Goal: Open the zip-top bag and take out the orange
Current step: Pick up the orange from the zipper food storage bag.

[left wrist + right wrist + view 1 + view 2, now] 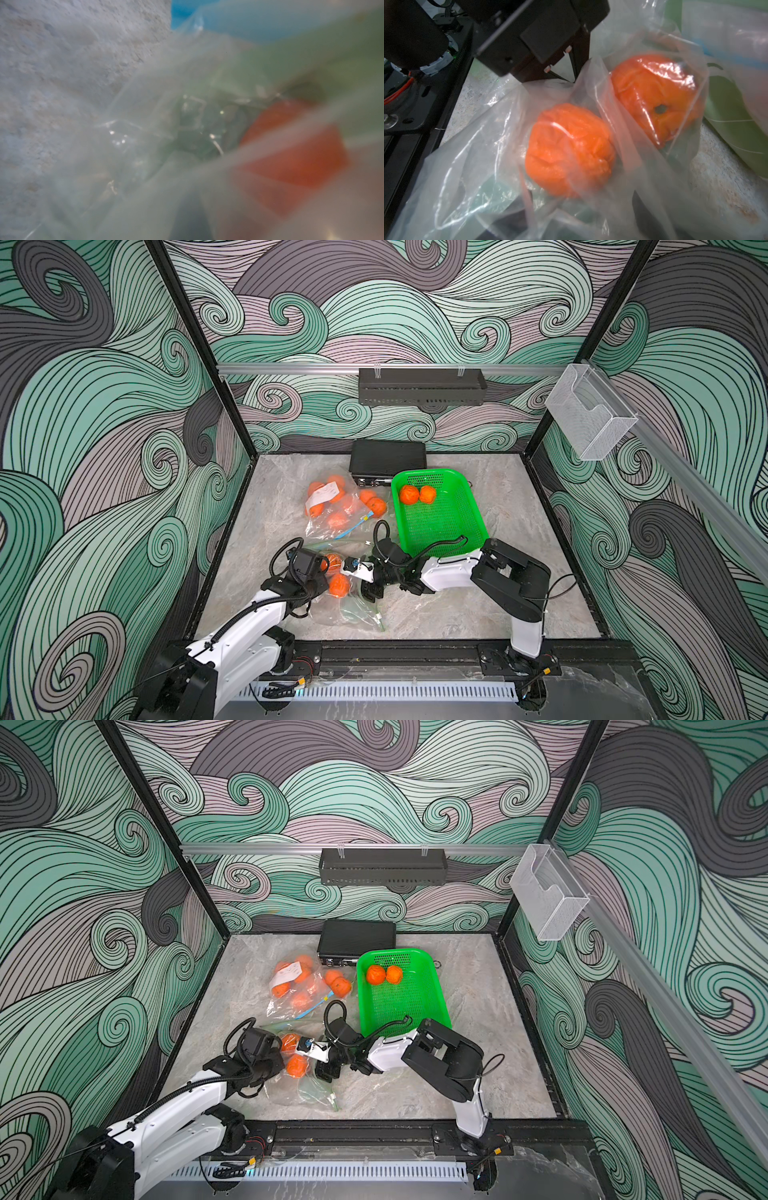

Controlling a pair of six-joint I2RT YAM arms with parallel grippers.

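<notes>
In both top views we see bag (359, 614) with orange (339, 585) lower centre, right gripper (370, 592) reaching in. Left wrist: blurred plastic. Right wrist: left gripper (568, 78) pinches film; right jaws spread, empty. We've entered the mouth, not film.

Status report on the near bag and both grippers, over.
Left gripper shut, pinching the near bag. Right gripper open inside it. Two oranges inside, not yet out. Its film covers them.
</notes>
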